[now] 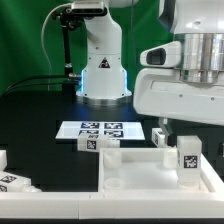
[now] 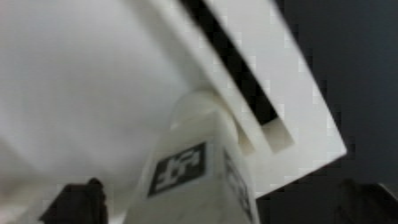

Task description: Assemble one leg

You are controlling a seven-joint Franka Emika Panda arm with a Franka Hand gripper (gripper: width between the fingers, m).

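Note:
My gripper (image 1: 186,150) is at the exterior view's right, open around a leg (image 1: 188,160). This leg is a chunky white post with a black-and-white tag, standing upright on the right part of the large white tabletop (image 1: 140,180). In the wrist view the leg (image 2: 192,165) is in the space between my dark fingers (image 2: 80,203), with the gripper (image 2: 205,208) open round it. The tabletop's white surface (image 2: 98,80) lies behind it. The leg's lower end touches the tabletop.
The marker board (image 1: 100,129) lies behind the tabletop. One loose leg (image 1: 92,143) lies by the board's front edge and another (image 1: 160,136) just left of my gripper. More legs (image 1: 14,181) lie at the far left. The robot base (image 1: 103,75) stands behind.

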